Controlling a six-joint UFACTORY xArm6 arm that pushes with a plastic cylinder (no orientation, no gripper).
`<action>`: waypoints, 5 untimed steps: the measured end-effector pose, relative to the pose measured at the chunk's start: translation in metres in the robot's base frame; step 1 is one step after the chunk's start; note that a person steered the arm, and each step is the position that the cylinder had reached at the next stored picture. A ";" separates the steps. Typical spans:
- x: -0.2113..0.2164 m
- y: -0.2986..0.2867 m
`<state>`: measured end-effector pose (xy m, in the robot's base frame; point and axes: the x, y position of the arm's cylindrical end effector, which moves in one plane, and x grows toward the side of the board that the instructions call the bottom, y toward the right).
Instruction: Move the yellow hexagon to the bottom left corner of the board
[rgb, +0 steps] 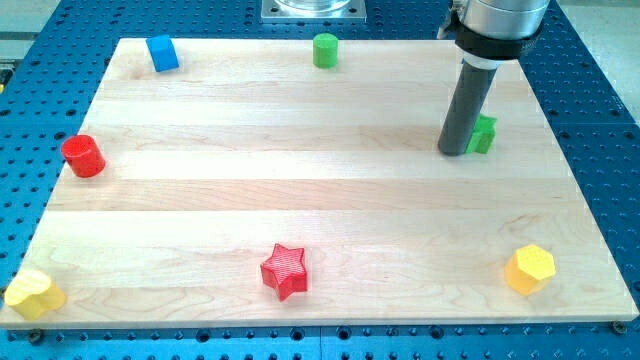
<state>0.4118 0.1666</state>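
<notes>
Nearest, along the front edge of the pale wooden board (330, 200), three pieces sit well apart. At the near left corner lies a yellow block (34, 295), rounded and lumpy, its exact shape hard to read, overhanging the board's corner a little. Toward the middle of the near edge is a red star (285, 270), its top finely ribbed like printed plastic. At the near right corner stands the yellow hexagon (529, 269), flat-topped with clean facets, on the opposite side from the near left corner.

The board itself is light maple-like wood, glued up from long planks whose grain runs left to right, with a smooth matte face. It rests on a blue bench (590, 90) drilled with a regular grid of small holes.

Farther back, at the left edge, stands a red cylinder (83, 156), glossy and squat. On the right side, the dark grey rod comes down from a silver and black collar, and my tip (454, 152) meets the wood just left of a small green block (484, 134), which it partly hides; whether they touch I cannot tell. The tool is a plain rod with nothing in its hold, and far from the yellow hexagon.

At the far edge are a blue cube (163, 53) on the left, slightly turned, and a green cylinder (325, 50) near the middle. Beyond it a grey metal plate (313, 10) shows.
</notes>
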 end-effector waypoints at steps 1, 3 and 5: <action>0.001 0.000; 0.004 -0.047; 0.078 -0.078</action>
<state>0.4900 0.0885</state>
